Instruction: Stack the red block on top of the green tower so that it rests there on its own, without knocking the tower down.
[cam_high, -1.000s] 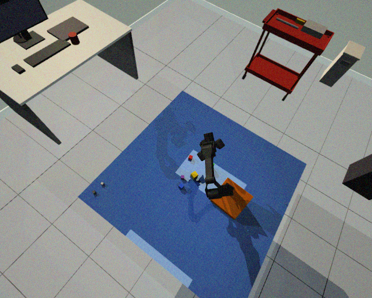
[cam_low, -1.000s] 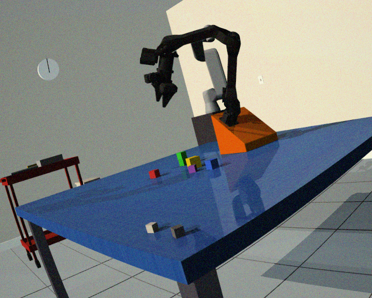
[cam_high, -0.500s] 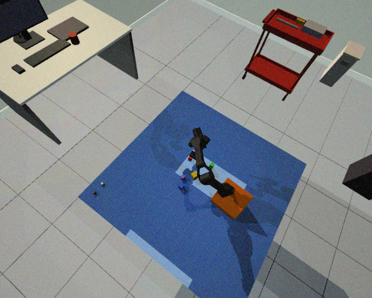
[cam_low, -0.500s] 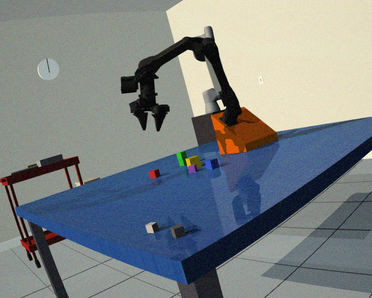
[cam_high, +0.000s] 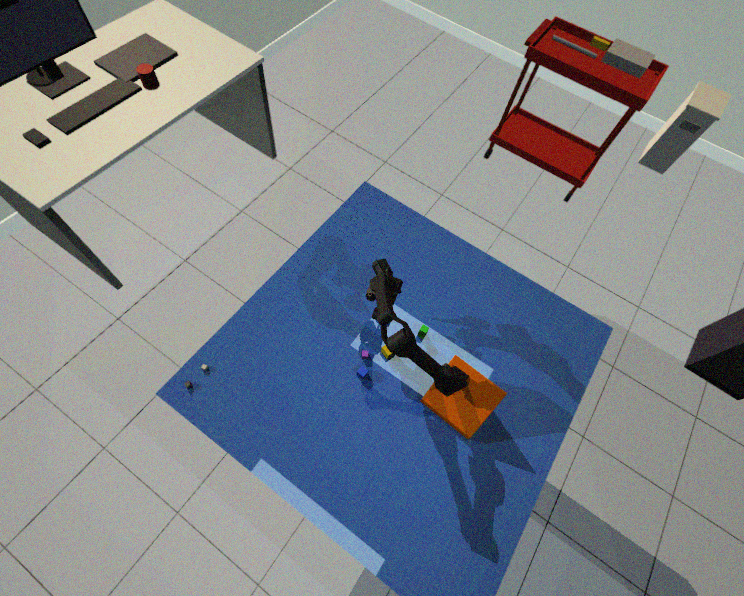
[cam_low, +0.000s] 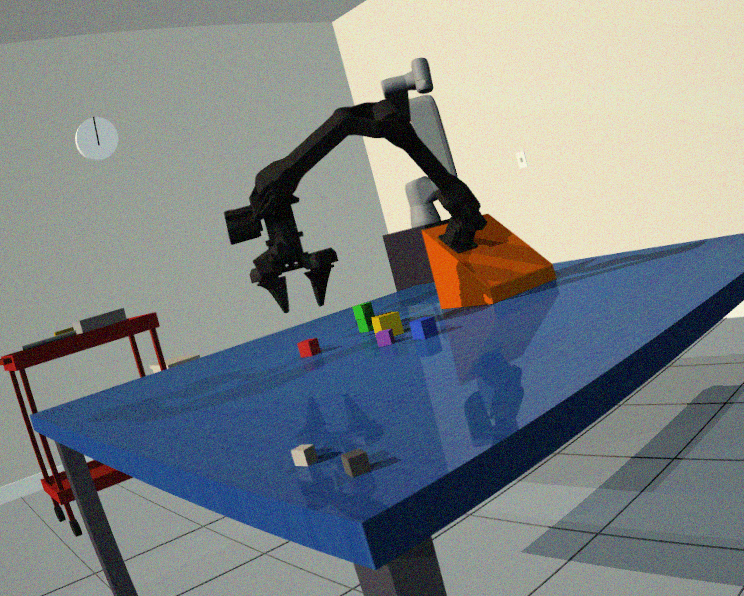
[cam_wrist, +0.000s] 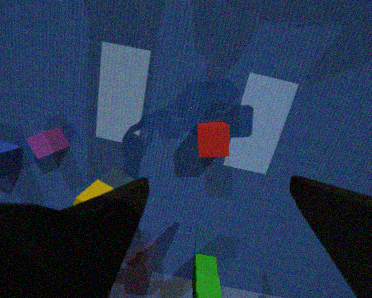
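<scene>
Looking down from the wrist, we see our two dark fingers spread wide with nothing between them; the gripper (cam_low: 298, 286) hangs well above the blue table (cam_low: 558, 322). Nearest below, at the bottom edge of the wrist view, stands the green tower (cam_wrist: 207, 276); the yellow block (cam_wrist: 93, 191) lies just beside the left finger. Farther out, roughly centred between the fingers, the red block (cam_wrist: 213, 139) rests alone on the table, apart from the cluster (purple block (cam_wrist: 48, 142) off to the left). We judge the main hazard to be the descent: a lowered wrist or elbow could sweep the tower sitting close behind the fingers. An off-centre close could also skew the red block, making a later placement on the narrow tower top unstable.
</scene>
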